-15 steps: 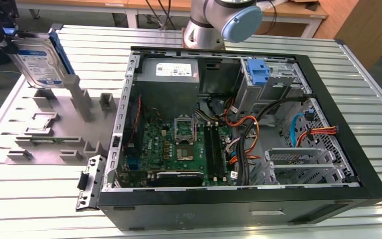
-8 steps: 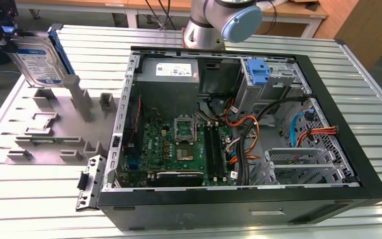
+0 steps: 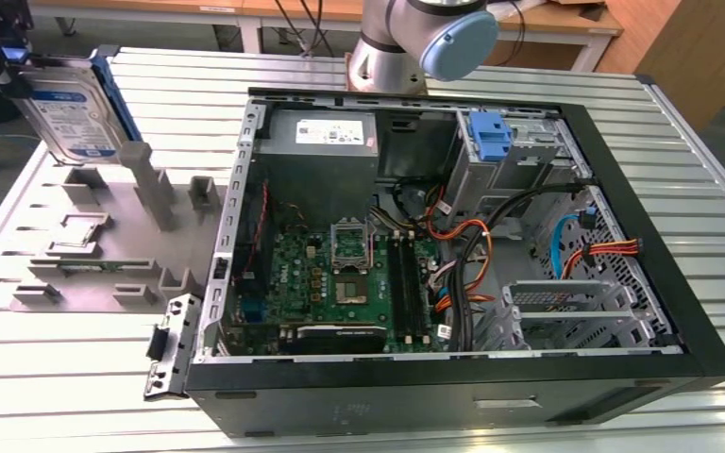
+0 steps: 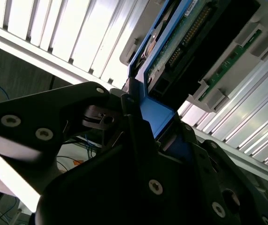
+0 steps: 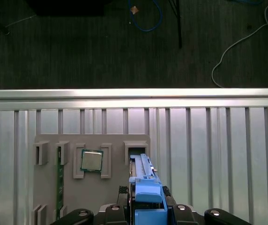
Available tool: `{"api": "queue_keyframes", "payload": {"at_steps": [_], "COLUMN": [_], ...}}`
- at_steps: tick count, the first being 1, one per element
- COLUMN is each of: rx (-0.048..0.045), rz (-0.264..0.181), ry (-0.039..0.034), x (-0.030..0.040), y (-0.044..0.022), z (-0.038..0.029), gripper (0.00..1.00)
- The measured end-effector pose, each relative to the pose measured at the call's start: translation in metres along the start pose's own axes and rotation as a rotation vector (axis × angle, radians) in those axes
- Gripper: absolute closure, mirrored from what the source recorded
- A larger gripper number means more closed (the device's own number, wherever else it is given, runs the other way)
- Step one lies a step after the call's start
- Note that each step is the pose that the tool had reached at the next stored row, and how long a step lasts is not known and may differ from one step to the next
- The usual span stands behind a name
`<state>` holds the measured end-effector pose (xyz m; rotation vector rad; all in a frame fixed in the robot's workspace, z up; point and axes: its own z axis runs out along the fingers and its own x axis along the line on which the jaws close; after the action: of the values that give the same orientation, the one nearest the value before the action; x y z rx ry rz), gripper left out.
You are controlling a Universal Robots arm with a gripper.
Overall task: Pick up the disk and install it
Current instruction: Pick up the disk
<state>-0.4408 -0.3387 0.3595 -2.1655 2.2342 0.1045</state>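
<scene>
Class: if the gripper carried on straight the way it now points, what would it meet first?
Most likely the grey fixture tray, at the slot under the held disk; the disk's lower edge would touch before the gripper. Depth is unclear.

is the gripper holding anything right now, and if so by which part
Yes. The gripper is shut on the disk, with its fingers clamped on the blue bracket at one end of the drive.

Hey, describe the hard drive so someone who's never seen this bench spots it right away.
Start at the open computer case, then look to the exterior view's left, at the grey parts tray. At its far end the gripper holds the disk on edge: the only silver slab with a white-and-blue label and blue frame.
</scene>
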Motion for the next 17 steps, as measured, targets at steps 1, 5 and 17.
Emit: {"api": "queue_keyframes", "payload": {"at_steps": [1, 5, 17], "rx": [-0.0001, 0.0001, 0.0], "rz": [0.0, 0.0, 0.0], "ry": [0.0001, 0.0, 0.0], "x": [0.0, -0.0001, -0.0004], "y": [0.0, 0.0, 0.0001], "z": [-0.0004, -0.0015, -0.0051], "gripper": [0.63, 0.63, 0.63]}}
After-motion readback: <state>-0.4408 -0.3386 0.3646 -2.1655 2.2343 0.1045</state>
